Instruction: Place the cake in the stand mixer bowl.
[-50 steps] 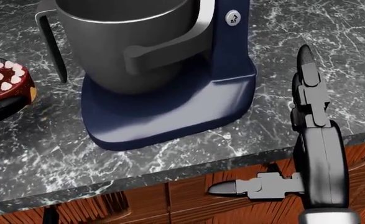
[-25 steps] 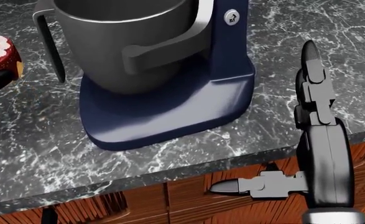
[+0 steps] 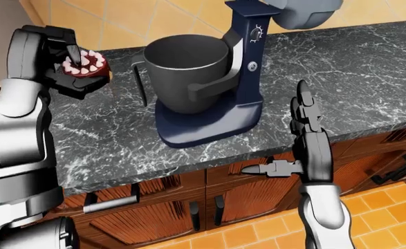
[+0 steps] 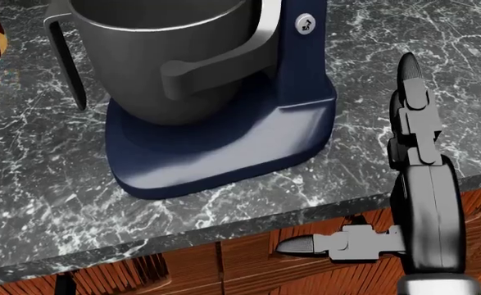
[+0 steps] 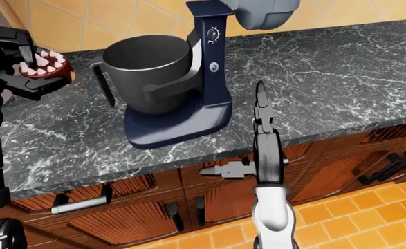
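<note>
Cake [image 3: 85, 65], small and round with a dark red body and pale heart-shaped dabs on top, sits in the left hand [image 3: 60, 62], held up off the desk [image 3: 112, 140] at the left of the left-eye view. The fingers clench round its sides and underside, 1 dark finger crossing its top edge. It looks light and soft, so I judge it will dent or smear under a hard squeeze; the firmer lower side seems the safer place to hold, leaving the icing alone. The stand mixer bowl [image 3: 187, 72], grey, open-topped and apparently deep, stands near the cake's right in its dark blue mixer [image 3: 213, 122], whose head [image 3: 303, 13] is tilted up clear of the rim. Right hand [image 3: 303, 111] hangs released, fingers straight, thumb out, over the desk's near edge, grasping nothing.
</note>
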